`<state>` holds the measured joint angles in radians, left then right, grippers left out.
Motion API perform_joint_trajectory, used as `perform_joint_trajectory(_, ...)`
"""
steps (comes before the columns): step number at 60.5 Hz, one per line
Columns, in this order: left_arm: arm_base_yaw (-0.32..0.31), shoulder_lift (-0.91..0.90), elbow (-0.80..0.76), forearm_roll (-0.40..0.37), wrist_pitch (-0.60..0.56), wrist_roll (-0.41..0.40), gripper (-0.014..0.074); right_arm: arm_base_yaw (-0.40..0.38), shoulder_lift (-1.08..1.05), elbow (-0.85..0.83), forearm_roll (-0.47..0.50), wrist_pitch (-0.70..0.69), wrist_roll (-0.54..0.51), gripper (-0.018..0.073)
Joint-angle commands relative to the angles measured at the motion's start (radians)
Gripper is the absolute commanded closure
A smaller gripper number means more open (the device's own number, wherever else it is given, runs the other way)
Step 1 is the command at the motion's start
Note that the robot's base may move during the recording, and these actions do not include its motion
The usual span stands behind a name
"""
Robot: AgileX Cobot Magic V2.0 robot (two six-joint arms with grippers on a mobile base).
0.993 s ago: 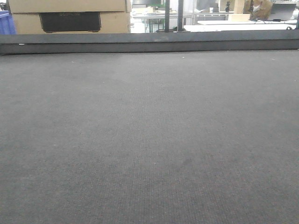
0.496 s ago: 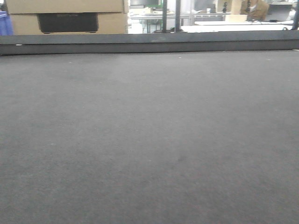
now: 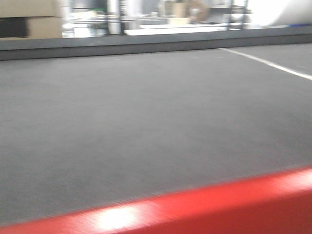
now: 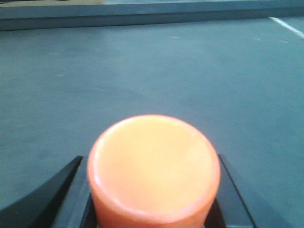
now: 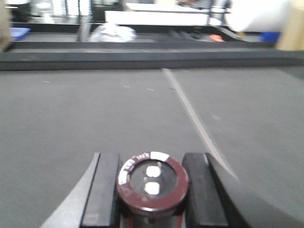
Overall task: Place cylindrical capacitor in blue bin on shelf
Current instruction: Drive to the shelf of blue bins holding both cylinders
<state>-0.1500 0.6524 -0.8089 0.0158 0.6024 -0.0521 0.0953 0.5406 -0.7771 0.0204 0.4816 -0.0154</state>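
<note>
Gripping cylindrical capacitor (image 5: 152,183) in right jaws | clamping orange cylinder (image 4: 154,171) in left jaws | pending: placement, shelf out of view

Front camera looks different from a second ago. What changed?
The scene slid left: the cardboard boxes are at the left edge, a white line came in at right, a blurred red band now crosses the bottom. Grey surface and dark ledge remain. The right gripper holds the cylindrical capacitor; no earlier wrist view to compare.
</note>
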Motion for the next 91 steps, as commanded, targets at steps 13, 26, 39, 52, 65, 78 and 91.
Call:
perform_joint_trajectory(13, -0.007, -0.003, 0.000, -0.001, -0.021, 0.000, 0.0707, 0.000, -0.006, -0.011, -0.009, -0.026, -0.002, 0.0708)
perform_joint_trajectory(26, -0.007, -0.003, 0.000, -0.001, -0.021, 0.000, 0.0707, 0.000, -0.006, -0.011, -0.009, -0.026, -0.002, 0.0708)
perform_joint_trajectory(39, -0.007, -0.003, 0.000, -0.001, -0.021, 0.000, 0.0707, 0.000, -0.006, -0.011, -0.009, -0.026, -0.002, 0.0708)
perform_joint_trajectory(52, -0.007, -0.003, 0.000, -0.001, -0.021, 0.000, 0.0707, 0.000, -0.006, -0.011, -0.009, -0.026, -0.002, 0.0708)
perform_joint_trajectory(65, -0.007, -0.003, 0.000, -0.001, -0.021, 0.000, 0.0707, 0.000, -0.006, -0.011, -0.009, -0.026, -0.002, 0.0708)
perform_joint_trajectory(78, -0.007, -0.003, 0.000, -0.001, -0.021, 0.000, 0.0707, 0.000, -0.006, -0.011, -0.009, -0.026, -0.002, 0.0708)
perform_joint_trajectory(91, -0.007, -0.003, 0.000, -0.001, -0.021, 0.000, 0.0707, 0.000, -0.006, -0.011, -0.009, -0.026, -0.002, 0.0708)
